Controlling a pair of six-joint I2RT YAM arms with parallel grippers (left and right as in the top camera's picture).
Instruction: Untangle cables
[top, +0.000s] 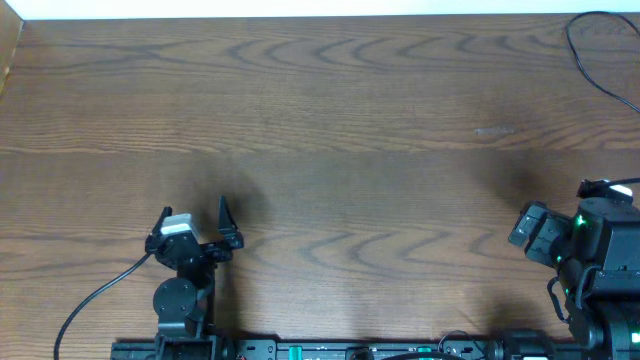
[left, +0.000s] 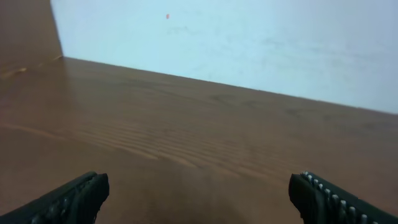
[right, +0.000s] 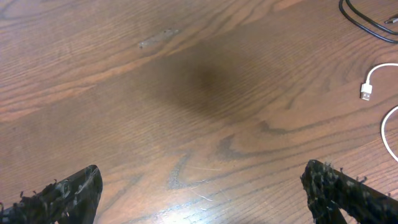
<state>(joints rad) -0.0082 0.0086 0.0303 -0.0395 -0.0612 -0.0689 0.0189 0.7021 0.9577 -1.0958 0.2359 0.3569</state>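
With left gripper (left: 199, 183) and right gripper (right: 200, 180) both wide and empty, the black cable (right: 354, 22) and white cable (right: 366, 91) lie untouched at far right, seemingly apart yet mostly cropped, so progress is unclear.

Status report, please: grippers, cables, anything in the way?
Left gripper empty, jaws open. Right gripper empty, jaws open. White cable and black cable on the table far right, untouched, apart where visible. Nothing seen in the way.
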